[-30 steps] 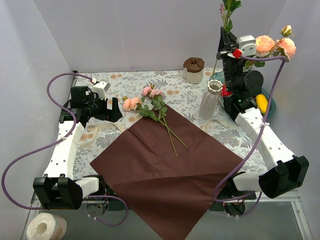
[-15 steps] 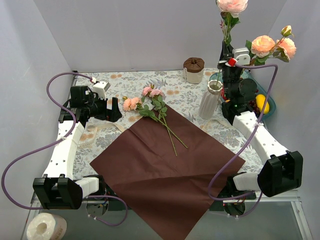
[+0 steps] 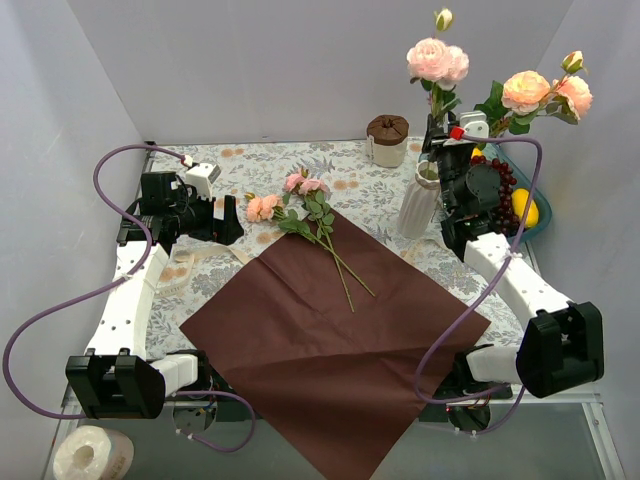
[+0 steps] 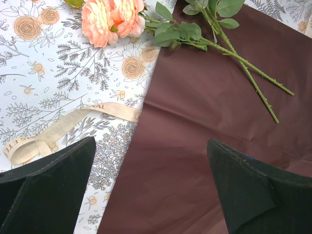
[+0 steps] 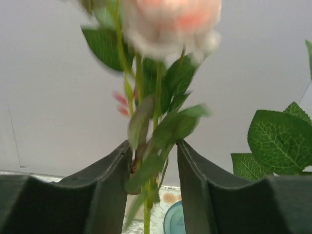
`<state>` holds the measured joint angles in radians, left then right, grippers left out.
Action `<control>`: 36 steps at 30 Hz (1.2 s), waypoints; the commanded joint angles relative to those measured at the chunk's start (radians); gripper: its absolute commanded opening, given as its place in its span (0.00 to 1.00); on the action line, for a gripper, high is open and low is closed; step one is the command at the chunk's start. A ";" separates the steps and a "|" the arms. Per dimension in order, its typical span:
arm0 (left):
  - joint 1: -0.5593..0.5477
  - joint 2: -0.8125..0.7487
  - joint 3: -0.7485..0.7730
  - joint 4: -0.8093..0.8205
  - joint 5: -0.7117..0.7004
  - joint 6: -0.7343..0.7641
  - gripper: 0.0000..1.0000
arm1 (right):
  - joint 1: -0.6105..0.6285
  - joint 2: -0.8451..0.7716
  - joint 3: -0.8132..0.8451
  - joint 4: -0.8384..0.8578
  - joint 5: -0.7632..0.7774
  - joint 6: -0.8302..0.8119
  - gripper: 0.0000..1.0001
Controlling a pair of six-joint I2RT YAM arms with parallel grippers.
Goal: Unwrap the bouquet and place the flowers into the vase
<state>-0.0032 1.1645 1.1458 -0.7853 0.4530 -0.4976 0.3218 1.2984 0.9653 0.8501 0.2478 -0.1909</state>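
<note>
The white ribbed vase (image 3: 420, 202) stands at the back right. A pink rose (image 3: 437, 60) rises from its mouth, and peach roses (image 3: 530, 90) lean to the right. My right gripper (image 3: 441, 152) hovers just above the vase mouth. In the right wrist view the jaws (image 5: 153, 144) stand apart around the green stem (image 5: 155, 190), with leaves brushing the left finger. More flowers (image 3: 263, 207) lie on the table, their stems (image 3: 342, 268) resting on the spread maroon paper (image 3: 330, 340). My left gripper (image 4: 151, 146) is wide open over the paper's edge, holding nothing. The peach rose (image 4: 111, 17) lies ahead of it.
A cream ribbon (image 4: 73, 122) lies loose on the floral cloth left of the paper. A cream jar with a brown lid (image 3: 387, 140) stands behind the vase. A bowl of plastic fruit (image 3: 522, 206) sits at the right wall. A paper roll (image 3: 90, 455) lies at the near left.
My right gripper came down with the pink rose, sliding its stem into the vase, and its jaws have parted. The left arm has not moved.
</note>
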 commanded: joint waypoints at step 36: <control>0.002 -0.002 0.068 -0.015 -0.008 -0.024 0.98 | 0.488 0.324 0.326 -1.023 -0.357 -0.097 0.70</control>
<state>-0.0032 1.1706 1.1740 -0.7940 0.4519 -0.5240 0.7757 1.5467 1.2377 -0.0540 0.0093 -0.2321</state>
